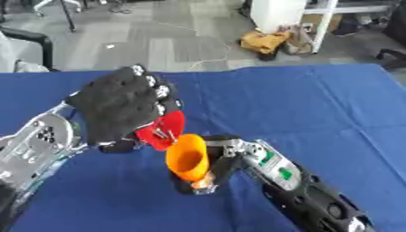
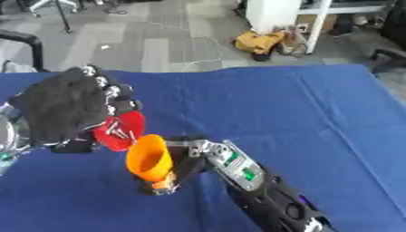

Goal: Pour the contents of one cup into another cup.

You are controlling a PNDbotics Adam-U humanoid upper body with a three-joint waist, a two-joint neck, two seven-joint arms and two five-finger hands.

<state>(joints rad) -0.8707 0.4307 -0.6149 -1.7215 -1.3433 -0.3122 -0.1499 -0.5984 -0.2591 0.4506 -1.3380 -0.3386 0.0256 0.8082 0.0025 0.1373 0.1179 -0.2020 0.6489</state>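
The left hand grips the red cup, tipped over the orange cup, which the right hand grasps above the blue table.

A blue tablecloth covers the table; a yellow bag lies on the grey floor.

We can read no text, label, brand, number or sign anywhere in these views. The green patches on the right forearm carry marks too small for us to make out. The orange cup and the red cup show plain surfaces to us, and the blue worktop bears no print.
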